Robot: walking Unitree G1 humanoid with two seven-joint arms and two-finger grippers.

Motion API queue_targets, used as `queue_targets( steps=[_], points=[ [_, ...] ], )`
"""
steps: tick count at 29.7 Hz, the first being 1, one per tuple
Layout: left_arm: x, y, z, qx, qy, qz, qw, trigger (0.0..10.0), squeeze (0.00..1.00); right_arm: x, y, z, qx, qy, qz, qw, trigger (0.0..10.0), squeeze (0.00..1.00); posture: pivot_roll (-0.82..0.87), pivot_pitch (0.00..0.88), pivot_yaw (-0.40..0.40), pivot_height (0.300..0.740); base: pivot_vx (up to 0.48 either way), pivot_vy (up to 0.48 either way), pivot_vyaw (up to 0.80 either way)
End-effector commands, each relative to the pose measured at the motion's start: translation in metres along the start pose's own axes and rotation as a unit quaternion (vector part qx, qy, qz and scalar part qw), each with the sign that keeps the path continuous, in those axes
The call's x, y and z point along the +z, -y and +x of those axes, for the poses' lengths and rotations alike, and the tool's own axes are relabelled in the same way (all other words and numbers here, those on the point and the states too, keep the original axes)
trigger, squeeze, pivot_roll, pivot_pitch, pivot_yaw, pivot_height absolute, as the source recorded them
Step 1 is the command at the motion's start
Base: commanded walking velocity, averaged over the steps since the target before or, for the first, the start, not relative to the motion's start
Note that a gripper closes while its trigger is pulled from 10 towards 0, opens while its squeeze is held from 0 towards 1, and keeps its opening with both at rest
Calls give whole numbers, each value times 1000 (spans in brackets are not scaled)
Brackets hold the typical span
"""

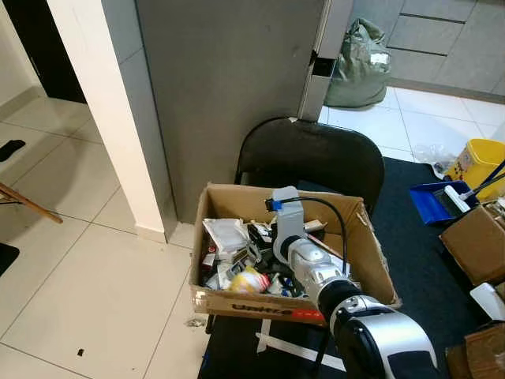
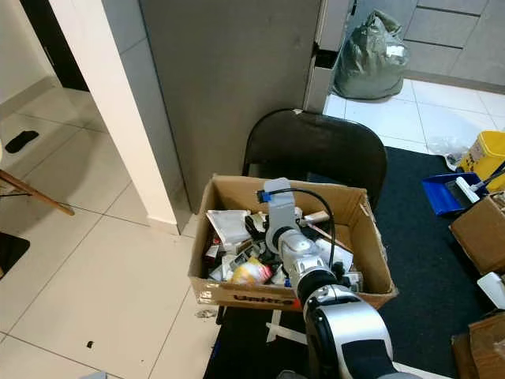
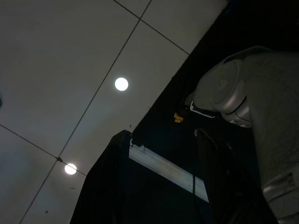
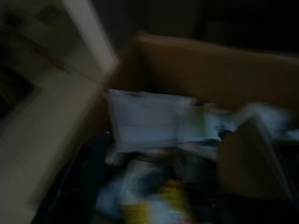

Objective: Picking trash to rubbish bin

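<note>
A cardboard box [image 1: 237, 302] packed with mixed trash sits on a black chair [image 1: 316, 154]. Inside it lie a white plastic packet [image 1: 225, 233], a yellow and red wrapper [image 1: 248, 280] and several dark scraps. My right arm reaches over the box from the near side, and its gripper [image 1: 260, 251] is above the trash in the box's middle. The arm hides its fingers in the head view, and the right wrist view is blurred, showing the white packet [image 4: 145, 123] and the box wall [image 4: 210, 56]. My left gripper [image 3: 163, 186] hangs idle over the dark mat, open and holding nothing.
A white pillar [image 1: 110, 103] and grey wall stand behind the box on the left. A small scrap [image 1: 194, 322] lies on the tiles by the box. On the right are a blue dustpan [image 1: 434, 201], a yellow bucket [image 1: 481, 162] and more cardboard boxes [image 1: 477, 241]. A green bag [image 1: 359, 63] sits far back.
</note>
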State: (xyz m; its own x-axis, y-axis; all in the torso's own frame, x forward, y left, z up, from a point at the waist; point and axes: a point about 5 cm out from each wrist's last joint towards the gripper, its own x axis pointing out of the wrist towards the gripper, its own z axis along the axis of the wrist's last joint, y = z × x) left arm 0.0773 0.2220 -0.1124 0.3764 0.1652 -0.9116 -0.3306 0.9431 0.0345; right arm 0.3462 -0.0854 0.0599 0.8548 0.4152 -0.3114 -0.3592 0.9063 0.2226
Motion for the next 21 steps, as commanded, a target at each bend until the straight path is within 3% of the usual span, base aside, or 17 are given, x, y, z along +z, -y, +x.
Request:
queue_targets(
  steps=[1,2,3,4,5,9,11,13,21],
  points=[
    [-4,-3,-1,3,-10,9,1000,10000,0,-1,-4,0,32,4,43,999,10000,902,141,45,-13,740,0,0,0],
    [-4,-3,-1,3,-10,13,1000,10000,0,-2,-16,1,104,0,78,992,10000,216,141,45,-13,740,0,0,0],
    [-5,-3,-1,3,-14,22,1000,10000,0,-6,-39,-4,260,-4,101,960,10000,0,137,45,-11,740,0,0,0],
    [-5,-3,-1,3,-14,22,1000,10000,0,-6,-39,-4,260,-4,101,960,10000,0,137,45,-11,740,0,0,0],
    [-5,-3,-1,3,-15,24,1000,10000,0,-8,-45,-7,311,-3,105,945,10000,0,137,45,-11,740,0,0,0],
    [-6,-2,-1,3,-18,26,999,10000,0,-18,-53,-16,394,-22,109,912,10000,0,138,46,-11,740,-150,0,0],
    [-7,-2,-1,2,-19,28,999,10000,0,-25,-53,-17,383,-35,88,919,10000,0,137,48,-9,740,-379,0,0],
    [-7,-1,-1,1,-20,30,999,10000,0,-29,-51,-14,344,-44,95,933,10000,0,135,47,-9,740,-386,0,0],
    [-7,0,-1,-1,-20,34,999,10000,0,-27,-49,-17,366,-39,102,924,10000,0,132,49,-8,740,-307,0,0]
  ],
)
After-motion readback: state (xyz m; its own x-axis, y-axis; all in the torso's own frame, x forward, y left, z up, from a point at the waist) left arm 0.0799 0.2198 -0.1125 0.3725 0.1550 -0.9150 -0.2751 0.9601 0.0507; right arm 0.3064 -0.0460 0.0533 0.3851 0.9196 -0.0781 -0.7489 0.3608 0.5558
